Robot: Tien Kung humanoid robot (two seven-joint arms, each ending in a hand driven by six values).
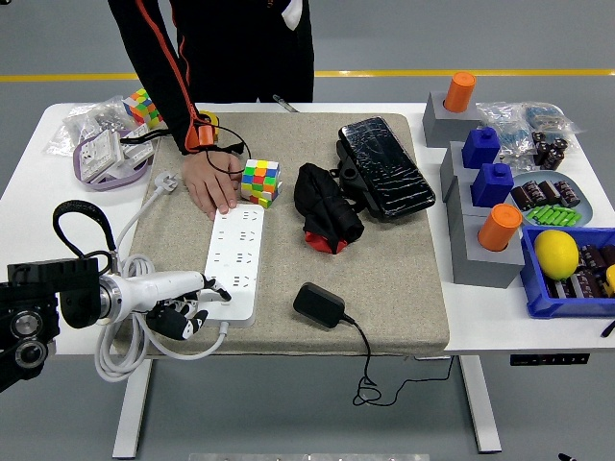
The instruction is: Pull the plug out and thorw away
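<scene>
A white power strip (236, 261) lies on the grey mat (384, 279), its sockets bare. A black plug adapter (318, 304) lies unplugged on the mat to the strip's right, its black cord (370, 370) hanging over the table's front edge. My left hand (187, 303) sits at the strip's near left corner, white fingers (197, 286) relaxed and touching the strip's edge, holding nothing. A person's hand (209, 184) presses down on the strip's far end. My right arm is out of view.
The strip's white cable (130, 338) coils at the table's left front. A Rubik's cube (260, 181), a black-and-red pouch (327, 209) and a black wrapped pack (384, 168) lie on the mat. Grey blocks with orange and blue pegs (485, 202) and a blue bin (569, 274) stand on the right.
</scene>
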